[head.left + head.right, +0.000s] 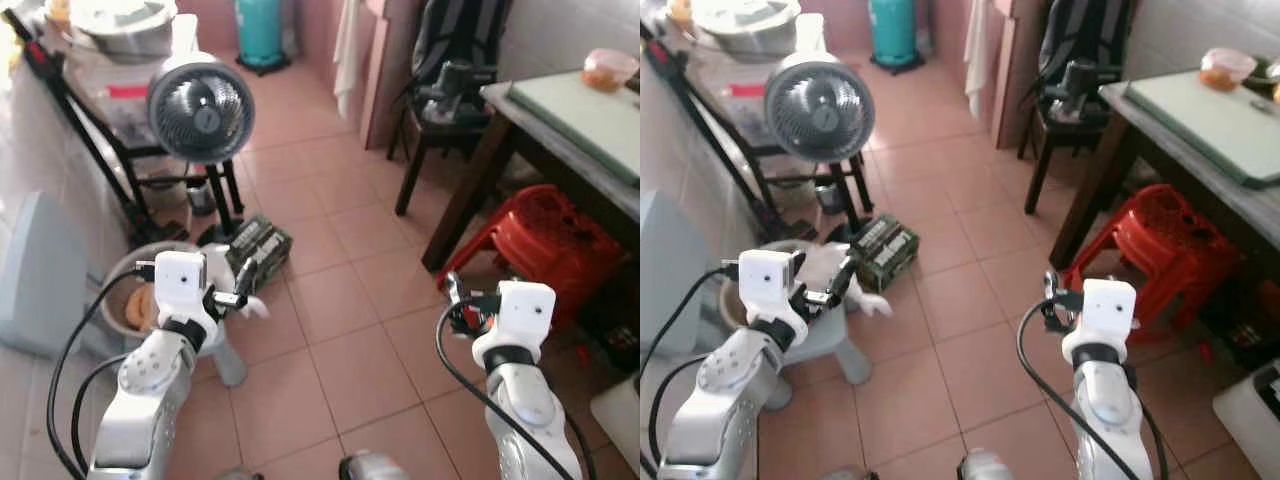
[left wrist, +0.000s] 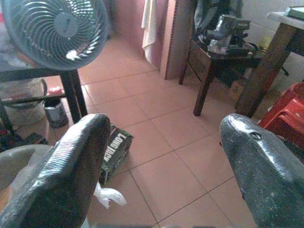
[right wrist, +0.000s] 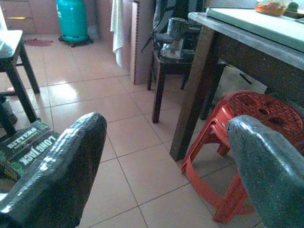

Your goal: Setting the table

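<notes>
Both claws, left claw (image 1: 240,290) and right claw (image 1: 455,300), hover spread and empty, well short of the bench (image 1: 590,150), so approach squarely, skirting the red stool (image 1: 545,240) beside it.

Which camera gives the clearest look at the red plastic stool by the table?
The right wrist view: the red stool sits close, its perforated seat and legs plain beside the table leg. Both eye views show it whole but smaller, tucked under the table edge. The left wrist view catches just a corner at the frame's edge.
</notes>
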Robot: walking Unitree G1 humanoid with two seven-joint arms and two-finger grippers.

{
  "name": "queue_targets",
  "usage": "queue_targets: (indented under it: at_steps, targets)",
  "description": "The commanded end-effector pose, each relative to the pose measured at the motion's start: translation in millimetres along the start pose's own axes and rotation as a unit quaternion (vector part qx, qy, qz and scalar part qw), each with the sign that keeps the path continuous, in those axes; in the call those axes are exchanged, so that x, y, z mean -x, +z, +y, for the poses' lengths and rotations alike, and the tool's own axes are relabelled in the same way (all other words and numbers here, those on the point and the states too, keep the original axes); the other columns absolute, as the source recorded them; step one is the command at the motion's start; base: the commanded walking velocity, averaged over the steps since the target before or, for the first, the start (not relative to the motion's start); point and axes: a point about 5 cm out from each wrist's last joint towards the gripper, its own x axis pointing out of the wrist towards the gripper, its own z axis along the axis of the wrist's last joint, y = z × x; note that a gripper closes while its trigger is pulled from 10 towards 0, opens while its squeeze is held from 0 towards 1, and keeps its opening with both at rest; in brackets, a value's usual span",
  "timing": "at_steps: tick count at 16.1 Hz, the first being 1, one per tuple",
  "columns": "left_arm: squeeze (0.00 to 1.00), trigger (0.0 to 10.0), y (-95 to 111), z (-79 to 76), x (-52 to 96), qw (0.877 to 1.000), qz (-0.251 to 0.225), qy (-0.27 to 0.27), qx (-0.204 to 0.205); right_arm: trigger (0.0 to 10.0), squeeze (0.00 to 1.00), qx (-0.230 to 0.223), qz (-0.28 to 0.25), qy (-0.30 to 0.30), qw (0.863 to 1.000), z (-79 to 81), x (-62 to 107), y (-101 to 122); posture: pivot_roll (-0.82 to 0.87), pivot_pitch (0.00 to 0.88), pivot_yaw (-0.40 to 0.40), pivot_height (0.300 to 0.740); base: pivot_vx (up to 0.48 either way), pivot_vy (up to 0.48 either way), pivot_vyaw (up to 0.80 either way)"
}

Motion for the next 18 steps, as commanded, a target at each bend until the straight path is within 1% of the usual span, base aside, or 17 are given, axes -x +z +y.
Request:
queue_targets:
  at_steps: [1,4,6,10,12,18]
  targets:
    - [0.0,10.0,0.9,-0.3,0.7,1.0,0.0,-0.01,0.002,10.0,0.0,-0.002,-0.009,0.002,1.0,-0.5,0.0,6.3,-0.06,0.0,0.014,0.74,0.0,0.0,-0.8]
    - [0.0,10.0,1.1,0.4,0.0,1.0,-0.001,-0.012,0.005,10.0,0.0,-0.003,-0.008,0.003,1.0,0.0,-0.1,6.0,-0.06,0.0,0.013,0.74,0.0,0.0,-0.8]
    - [0.0,10.0,2.3,-1.9,0.4,1.0,-0.005,-0.023,0.01,10.0,0.0,-0.004,-0.006,0.003,1.0,-0.2,0.0,5.3,-0.06,0.0,0.014,0.74,0.0,0.0,-0.8]
    - [0.0,10.0,1.8,-1.4,1.1,1.0,-0.003,-0.017,0.01,10.0,0.0,-0.007,-0.011,-0.001,1.0,-0.2,0.0,6.5,-0.05,0.0,0.014,0.74,0.0,0.0,-0.8]
    - [0.0,10.0,1.8,-0.8,1.4,1.0,-0.003,-0.016,0.008,10.0,0.0,0.012,-0.001,-0.008,1.0,0.7,-0.7,4.7,-0.05,0.0,0.016,0.74,0.0,0.0,0.0]
    - [0.0,10.0,1.4,-0.9,1.5,1.0,-0.002,-0.017,0.008,10.0,0.0,0.012,0.0,-0.007,1.0,2.3,-1.3,4.3,-0.05,0.0,0.017,0.74,0.0,0.0,0.0]
